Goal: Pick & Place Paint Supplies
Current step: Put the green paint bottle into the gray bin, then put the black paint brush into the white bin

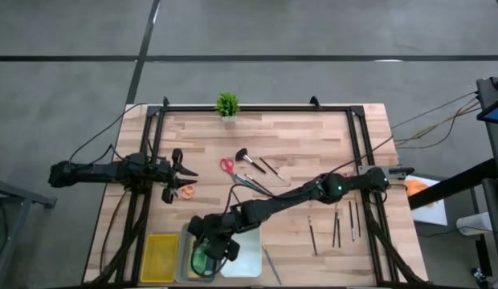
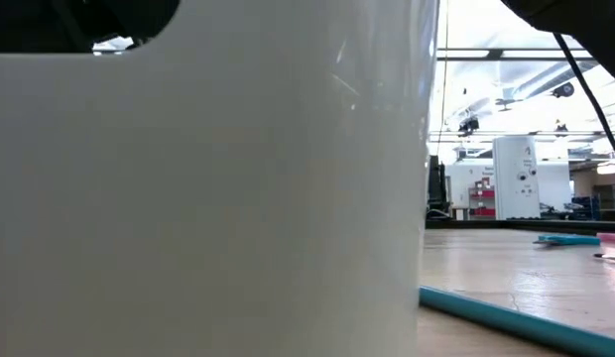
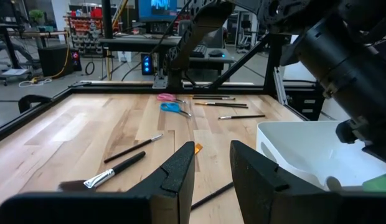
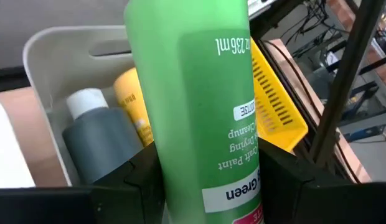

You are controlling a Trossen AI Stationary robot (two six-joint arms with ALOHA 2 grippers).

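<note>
At the lower centre of the high view the right end effector [image 4: 199,168], clamped on the green paint bottle [image 4: 202,93], hangs over the grey tray [image 4: 40,46]; next, lower and release, while the left end effector [image 3: 211,168] waits part-open.

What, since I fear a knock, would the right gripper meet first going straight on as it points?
The green plastic paint bottle in the right gripper would probably reach the grey rectangular tray first, beside the yellow paint bottle inside it; depth is unclear.
</note>
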